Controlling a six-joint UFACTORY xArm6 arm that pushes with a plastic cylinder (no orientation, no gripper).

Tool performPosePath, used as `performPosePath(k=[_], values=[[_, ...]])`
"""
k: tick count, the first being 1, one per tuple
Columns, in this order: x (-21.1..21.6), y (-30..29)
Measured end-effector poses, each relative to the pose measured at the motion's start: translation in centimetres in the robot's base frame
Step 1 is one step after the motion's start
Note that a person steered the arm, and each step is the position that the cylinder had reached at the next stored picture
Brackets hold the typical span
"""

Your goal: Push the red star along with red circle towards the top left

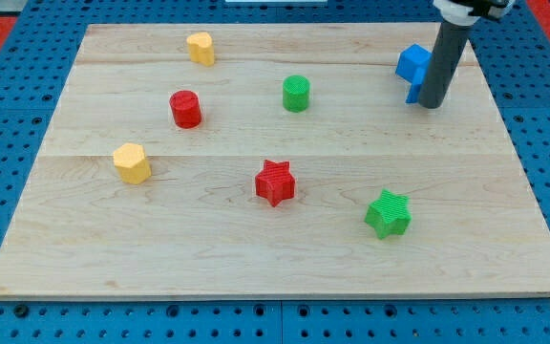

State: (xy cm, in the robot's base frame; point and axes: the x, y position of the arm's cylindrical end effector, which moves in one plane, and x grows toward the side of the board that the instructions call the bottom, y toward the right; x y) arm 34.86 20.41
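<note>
No pincer here, just a rod holding nothing; my tip [431, 103] sits far right beside the blue plastic block [412, 65]. The small red plastic star [275, 182], mid-board, and red plastic cylinder [186, 108], far left of it, look light, rigid, slidey. I'd push the star's near-right side.

The red star [275, 182] lies flat near the board's middle; the red circle [186, 109] stands upright, well apart toward the view's top left.
</note>
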Motion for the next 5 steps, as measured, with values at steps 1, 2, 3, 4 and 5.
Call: performPosePath(k=[1, 2, 3, 4, 5], values=[[-1.8, 1.2], [-4.3, 1.1], [-5.6, -0.3], [-4.7, 1.2], [-0.8, 1.8]])
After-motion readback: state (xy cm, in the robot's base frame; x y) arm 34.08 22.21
